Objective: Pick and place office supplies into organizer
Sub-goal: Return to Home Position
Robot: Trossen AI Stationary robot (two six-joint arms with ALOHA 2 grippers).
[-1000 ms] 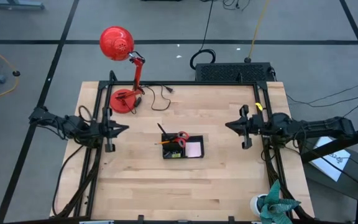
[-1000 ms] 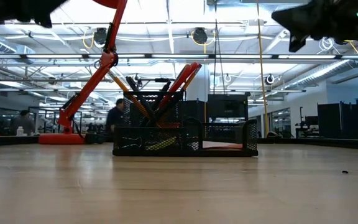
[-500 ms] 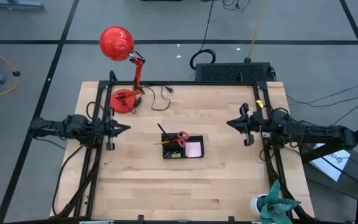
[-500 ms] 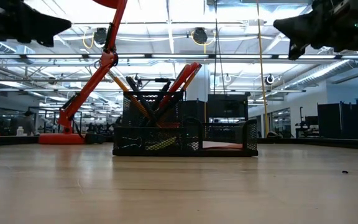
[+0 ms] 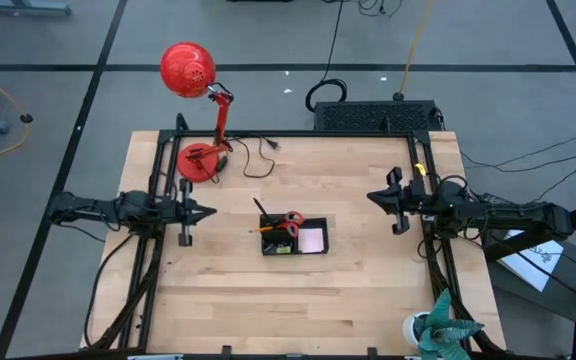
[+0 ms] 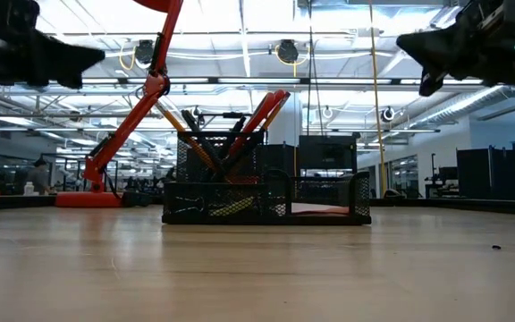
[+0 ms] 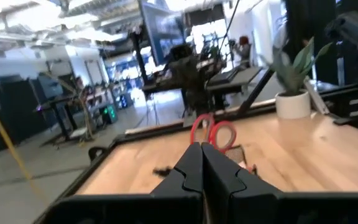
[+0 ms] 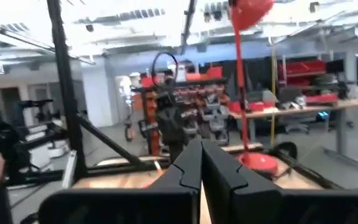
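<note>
The small black organizer (image 5: 294, 239) (image 6: 266, 199) sits at the table's middle. In it stand the red-handled scissors (image 5: 291, 221) (image 6: 262, 116) (image 7: 213, 131), an orange pencil (image 5: 268, 230), black pens (image 5: 261, 208) and the pink sticky-note pad (image 5: 311, 240). My left gripper (image 5: 206, 212) (image 7: 201, 155) hovers shut left of the organizer, above the table. My right gripper (image 5: 372, 197) (image 8: 201, 152) hovers shut to the organizer's right. Neither holds anything.
A red desk lamp (image 5: 196, 100) stands at the far left of the table, its cord (image 5: 258, 150) trailing beside it. A larger black box (image 5: 376, 115) lies beyond the far edge. A potted plant (image 5: 440, 328) stands at the near right corner. A black frame (image 5: 298, 135) rims the table.
My left gripper has moved toward the table's right and a little nearer, toward the organizer, and has come down somewhat. My right gripper has come down slightly. The organizer and its contents have kept still.
</note>
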